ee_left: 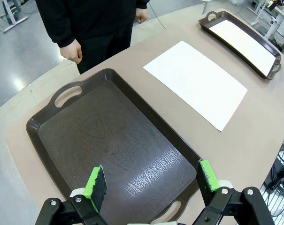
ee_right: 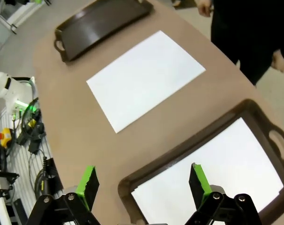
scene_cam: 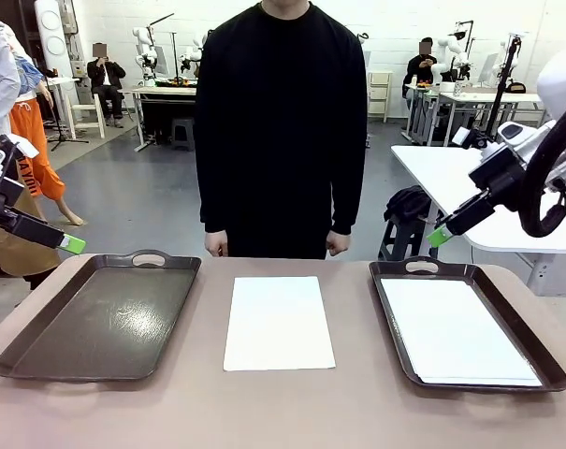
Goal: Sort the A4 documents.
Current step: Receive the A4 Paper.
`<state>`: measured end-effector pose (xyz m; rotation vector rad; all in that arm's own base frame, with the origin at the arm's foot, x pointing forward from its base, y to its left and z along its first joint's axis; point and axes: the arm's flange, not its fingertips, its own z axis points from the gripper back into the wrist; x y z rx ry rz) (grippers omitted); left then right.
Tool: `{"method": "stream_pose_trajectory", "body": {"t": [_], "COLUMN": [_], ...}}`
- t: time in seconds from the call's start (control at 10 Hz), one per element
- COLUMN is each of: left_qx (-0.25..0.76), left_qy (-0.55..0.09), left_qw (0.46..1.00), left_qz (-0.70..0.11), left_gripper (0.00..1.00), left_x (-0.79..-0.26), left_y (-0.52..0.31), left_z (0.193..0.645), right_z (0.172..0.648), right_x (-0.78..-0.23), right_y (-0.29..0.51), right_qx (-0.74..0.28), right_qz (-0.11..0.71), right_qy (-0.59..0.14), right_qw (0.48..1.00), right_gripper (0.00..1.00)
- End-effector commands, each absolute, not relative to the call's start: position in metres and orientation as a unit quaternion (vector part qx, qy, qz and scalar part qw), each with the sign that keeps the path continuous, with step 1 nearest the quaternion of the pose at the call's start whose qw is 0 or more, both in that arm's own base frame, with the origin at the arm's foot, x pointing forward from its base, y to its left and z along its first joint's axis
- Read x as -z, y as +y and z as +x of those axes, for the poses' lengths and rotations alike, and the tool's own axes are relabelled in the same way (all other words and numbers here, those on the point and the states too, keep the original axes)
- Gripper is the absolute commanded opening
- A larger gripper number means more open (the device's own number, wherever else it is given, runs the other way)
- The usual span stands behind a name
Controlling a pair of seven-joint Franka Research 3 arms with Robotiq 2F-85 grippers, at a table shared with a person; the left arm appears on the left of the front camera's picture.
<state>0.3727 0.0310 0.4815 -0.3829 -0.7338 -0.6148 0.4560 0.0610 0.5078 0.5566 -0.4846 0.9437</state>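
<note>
Nearest me, one sheet [scene_cam: 280,323] lies mid-table between trays; at 3 o'clock another sheet [scene_cam: 456,341] fills the right tray [scene_cam: 541,357]. I see both grippers [ee_left: 151,185] [ee_right: 142,183] wide, empty.

White A4 documents [scene_cam: 279,322] lie flat mid-table; others [scene_cam: 456,341], perhaps stacked, fill the right tray [scene_cam: 388,273].
</note>
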Motion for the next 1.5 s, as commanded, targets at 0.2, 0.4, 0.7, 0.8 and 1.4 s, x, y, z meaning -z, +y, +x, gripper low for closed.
{"method": "stream_pose_trajectory", "body": {"t": [0.2, 0.4, 0.7, 0.8, 1.4], "left_qx": [0.3, 0.3, 0.3, 0.3, 0.3], "left_qy": [-0.356, -0.356, -0.356, -0.356, -0.356], "left_qw": [0.864, 0.864, 0.864, 0.864, 0.864], "left_qz": [-0.19, -0.19, -0.19, -0.19, -0.19], "left_gripper": [1.0, 1.0, 1.0, 1.0, 1.0], "left_x": [-0.478, -0.478, -0.478, -0.478, -0.478], "left_y": [0.033, 0.033, 0.033, 0.033, 0.033], "left_z": [0.375, 0.375, 0.375, 0.375, 0.375], "right_z": [0.456, 0.458, 0.453, 0.453, 0.453], "right_x": [-0.52, -0.517, -0.516, -0.516, -0.516], "right_y": [0.057, 0.053, 0.053, 0.053, 0.053], "right_qx": [-0.452, -0.443, -0.445, -0.445, -0.445], "right_qz": [0.316, 0.326, 0.316, 0.316, 0.316], "right_qy": [-0.222, -0.213, -0.208, -0.208, -0.208], "right_qw": [0.804, 0.808, 0.812, 0.812, 0.812], "right_gripper": [1.0, 1.0, 1.0, 1.0, 1.0]}}
